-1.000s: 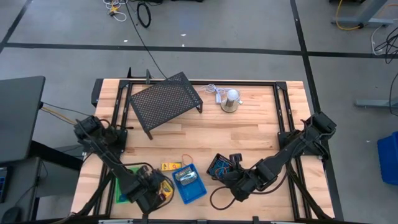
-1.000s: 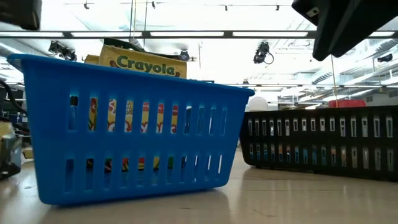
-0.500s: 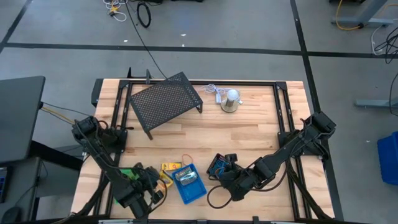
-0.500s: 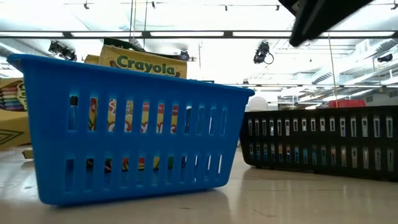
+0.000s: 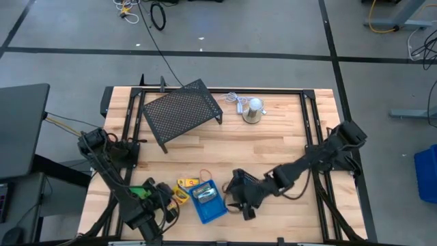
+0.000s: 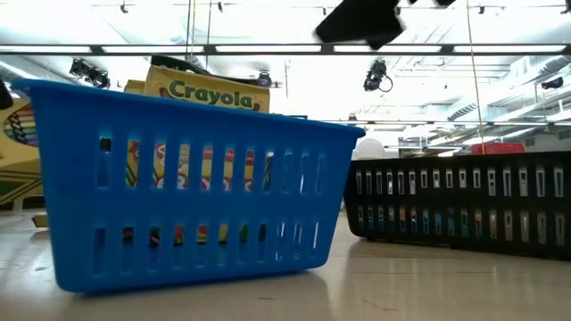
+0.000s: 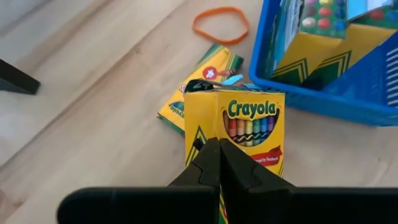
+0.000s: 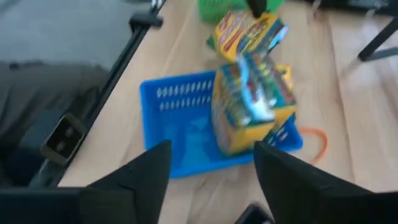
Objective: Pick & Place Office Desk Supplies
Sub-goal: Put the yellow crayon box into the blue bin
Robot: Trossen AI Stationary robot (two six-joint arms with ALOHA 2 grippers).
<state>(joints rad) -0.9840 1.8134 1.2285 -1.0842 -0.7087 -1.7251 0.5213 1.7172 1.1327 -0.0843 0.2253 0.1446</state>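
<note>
Partly done, by the look of it. Blue tray (image 5: 208, 201) already loaded with crayon boxes (image 6: 207, 86), standing proud of its rim. Right end effector (image 8: 208, 171) spread wide and empty, hovering just beside the blue tray, with the black mesh tray (image 5: 240, 182) close under its arm. Left end effector (image 7: 219, 163) pressed together, upright crayon box (image 7: 241, 134) pinched by a thin edge and lifted in the closed fingertips. Flat crayon box (image 7: 200, 84) lying on the surface (image 7: 87, 81) just beyond that, orange elastic loop (image 7: 221, 25) farther ahead, beside the blue tray. Green tray (image 5: 136, 205) under the left arm. Left to do, probably: the held box, the flat one and the orange loop.
</note>
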